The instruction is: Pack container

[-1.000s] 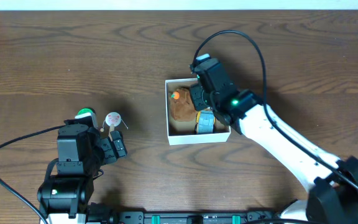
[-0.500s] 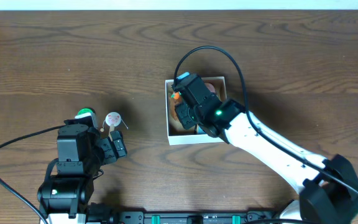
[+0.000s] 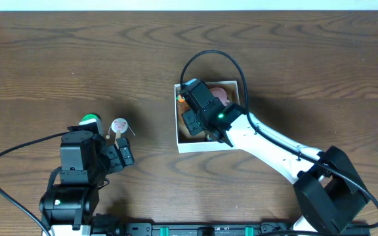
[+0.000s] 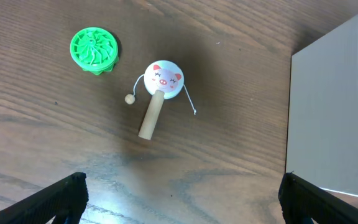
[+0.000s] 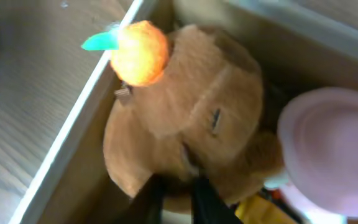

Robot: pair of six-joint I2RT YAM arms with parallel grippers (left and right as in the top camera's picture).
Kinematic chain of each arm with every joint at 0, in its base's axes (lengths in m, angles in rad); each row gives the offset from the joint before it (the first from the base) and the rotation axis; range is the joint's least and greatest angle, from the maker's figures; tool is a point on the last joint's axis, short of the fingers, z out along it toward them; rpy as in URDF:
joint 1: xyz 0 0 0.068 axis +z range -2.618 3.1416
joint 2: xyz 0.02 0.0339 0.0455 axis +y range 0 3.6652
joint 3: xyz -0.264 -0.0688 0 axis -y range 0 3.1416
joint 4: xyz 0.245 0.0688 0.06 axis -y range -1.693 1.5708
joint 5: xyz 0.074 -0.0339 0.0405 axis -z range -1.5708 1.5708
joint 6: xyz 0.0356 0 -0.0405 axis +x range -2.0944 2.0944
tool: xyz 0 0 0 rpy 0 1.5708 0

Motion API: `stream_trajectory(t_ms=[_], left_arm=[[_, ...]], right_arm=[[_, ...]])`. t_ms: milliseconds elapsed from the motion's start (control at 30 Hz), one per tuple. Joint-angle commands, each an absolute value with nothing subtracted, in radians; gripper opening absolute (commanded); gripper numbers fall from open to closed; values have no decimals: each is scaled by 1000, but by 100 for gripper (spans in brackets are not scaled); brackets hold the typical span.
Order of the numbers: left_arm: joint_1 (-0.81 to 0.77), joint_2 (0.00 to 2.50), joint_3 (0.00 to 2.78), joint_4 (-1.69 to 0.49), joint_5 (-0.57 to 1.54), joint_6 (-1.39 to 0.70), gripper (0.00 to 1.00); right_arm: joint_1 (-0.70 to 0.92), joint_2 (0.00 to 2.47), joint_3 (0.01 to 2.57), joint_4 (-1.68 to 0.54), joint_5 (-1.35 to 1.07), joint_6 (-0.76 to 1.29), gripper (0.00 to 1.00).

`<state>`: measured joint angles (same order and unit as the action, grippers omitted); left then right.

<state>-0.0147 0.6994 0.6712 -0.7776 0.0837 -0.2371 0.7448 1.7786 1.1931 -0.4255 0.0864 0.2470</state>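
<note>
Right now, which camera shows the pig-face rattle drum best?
Left wrist: the pig-face rattle drum lies in full view, its face, wooden handle and bead strings clear, beside a green toy. Overhead shows it small, left of the container. Right wrist catches at most a sliver at its left edge.

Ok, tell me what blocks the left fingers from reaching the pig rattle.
Nothing visible does. Only bare table lies between the left fingers and the pig rattle. The green toy sits beyond the rattle and off to one side, clear of that path.
</note>
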Motion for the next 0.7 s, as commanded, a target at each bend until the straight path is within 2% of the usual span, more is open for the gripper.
stream_trajectory(t_ms=[0,333,467,567,667], left_arm=[[-10,702,691,-777,94,-246,98],[-10,702,691,-777,94,-246,98],[-10,702,691,-777,94,-246,98],[-10,702,691,-777,94,-245,98],[-10,702,691,-777,94,-246,98]], right_arm=[[746,1794,1191,-406,103,263,1],[746,1794,1191,-371,131,465,1],[744,1791,1191,-382,132,648,1],[737,1790,1191,-410,131,886,1],[735,1790,1191,-408,131,1000,2]])
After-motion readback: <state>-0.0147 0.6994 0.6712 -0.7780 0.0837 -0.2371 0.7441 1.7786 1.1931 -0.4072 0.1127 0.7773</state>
